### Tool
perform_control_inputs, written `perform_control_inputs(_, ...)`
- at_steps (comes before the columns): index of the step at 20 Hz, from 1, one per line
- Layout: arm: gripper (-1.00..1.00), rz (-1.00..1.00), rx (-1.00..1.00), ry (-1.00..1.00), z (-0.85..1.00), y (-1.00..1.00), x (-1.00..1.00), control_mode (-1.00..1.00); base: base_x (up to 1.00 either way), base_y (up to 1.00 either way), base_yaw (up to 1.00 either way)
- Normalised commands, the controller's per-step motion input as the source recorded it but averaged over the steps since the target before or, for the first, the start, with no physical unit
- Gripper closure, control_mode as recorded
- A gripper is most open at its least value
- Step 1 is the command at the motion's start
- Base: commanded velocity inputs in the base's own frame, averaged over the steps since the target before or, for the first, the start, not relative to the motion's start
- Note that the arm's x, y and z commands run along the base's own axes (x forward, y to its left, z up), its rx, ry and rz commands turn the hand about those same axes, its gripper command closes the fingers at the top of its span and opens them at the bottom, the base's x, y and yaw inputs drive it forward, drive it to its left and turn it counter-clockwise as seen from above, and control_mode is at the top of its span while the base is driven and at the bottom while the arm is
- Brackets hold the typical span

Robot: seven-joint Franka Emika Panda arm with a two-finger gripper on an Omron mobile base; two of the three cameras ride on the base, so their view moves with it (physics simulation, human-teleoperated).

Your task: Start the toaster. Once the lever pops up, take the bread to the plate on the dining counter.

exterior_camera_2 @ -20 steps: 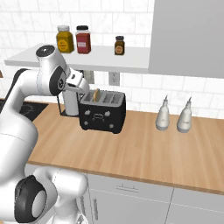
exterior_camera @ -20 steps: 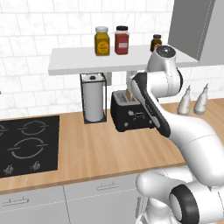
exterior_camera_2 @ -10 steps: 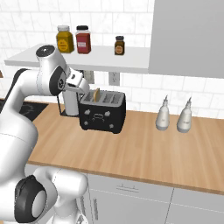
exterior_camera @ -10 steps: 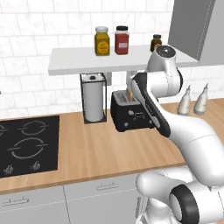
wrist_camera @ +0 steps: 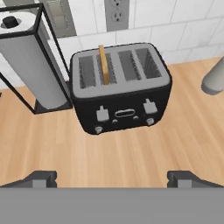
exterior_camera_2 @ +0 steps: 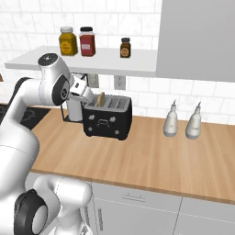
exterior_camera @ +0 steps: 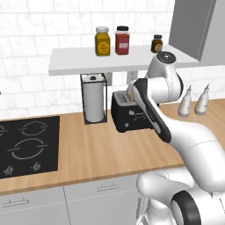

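The black toaster (wrist_camera: 120, 94) stands on the wood counter against the tiled wall, also seen in the base views (exterior_camera: 129, 115) (exterior_camera_2: 108, 120). A tan slice of bread (wrist_camera: 103, 64) (exterior_camera_2: 101, 99) sticks up out of its second slot from the left. Two small lever tabs sit high on the front face, the left one (wrist_camera: 102, 114) below the bread's slot. My gripper (wrist_camera: 113, 180) (exterior_camera_2: 88, 97) hovers above and in front of the toaster, open, fingertips wide apart and empty. The plate and dining counter are out of view.
A wire-framed paper-towel roll (wrist_camera: 33, 65) (exterior_camera: 94, 100) stands just left of the toaster. Two grey bottles (exterior_camera_2: 171, 120) (exterior_camera_2: 193, 121) stand to its right. A shelf with jars (exterior_camera: 110, 40) hangs overhead. The black cooktop (exterior_camera: 26, 145) lies at far left.
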Motion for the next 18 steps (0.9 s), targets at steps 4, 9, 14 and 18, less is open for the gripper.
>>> perform_control_inputs(4, -1.00, 0.00, -0.02, -0.09, -0.32, -0.01, 0.09, -1.00, 0.00, 0.00, 0.00)
perform_control_inputs(9, -1.00, 0.00, -0.04, 0.00, -0.13, -0.03, 0.32, -1.00, 0.00, 0.00, 0.00)
perform_control_inputs(14, -1.00, 0.00, -0.01, 0.00, -0.01, -0.06, 0.34, -1.00, 0.00, 0.00, 0.00)
perform_control_inputs(18, -1.00, 0.00, 0.00, 0.04, -0.01, -0.10, 0.37, -1.00, 0.00, 0.00, 0.00)
